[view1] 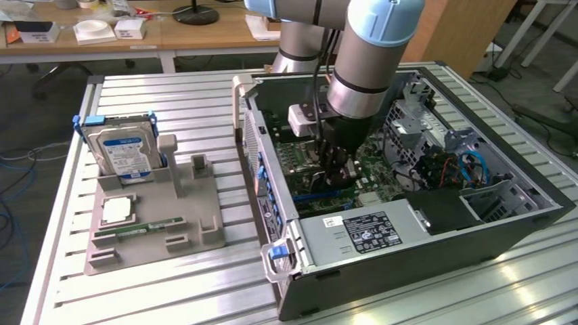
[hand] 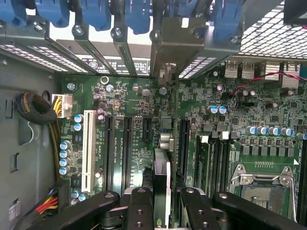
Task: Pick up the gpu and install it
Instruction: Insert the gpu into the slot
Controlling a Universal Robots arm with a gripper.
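While the fingers (hand: pixel 140 211) pinch the gpu (hand: pixel 161 172) over the motherboard (hand: pixel 138 154), slots (hand: pixel 126 148) flank it — blue clips (hand: pixel 98 12) beyond.

- Hard drive (view1: pixel 126 152) with blue-white label, upright in a slot at the rear of grey fixture (view1: pixel 181 223); exterior view's left
- Square processor chip (view1: pixel 118 210) flat on the same fixture; narrow green memory stick (view1: pixel 140 230) just beside it
- Slatted metal table (view1: pixel 181 101) beneath fixture and open computer case (view1: pixel 505 223)
- Labelled power supply (view1: pixel 361 233) in the case's near corner
- White expansion slot (hand: pixel 88 143) and metal-framed processor socket (hand: pixel 261 184) on motherboard (hand: pixel 139 158)
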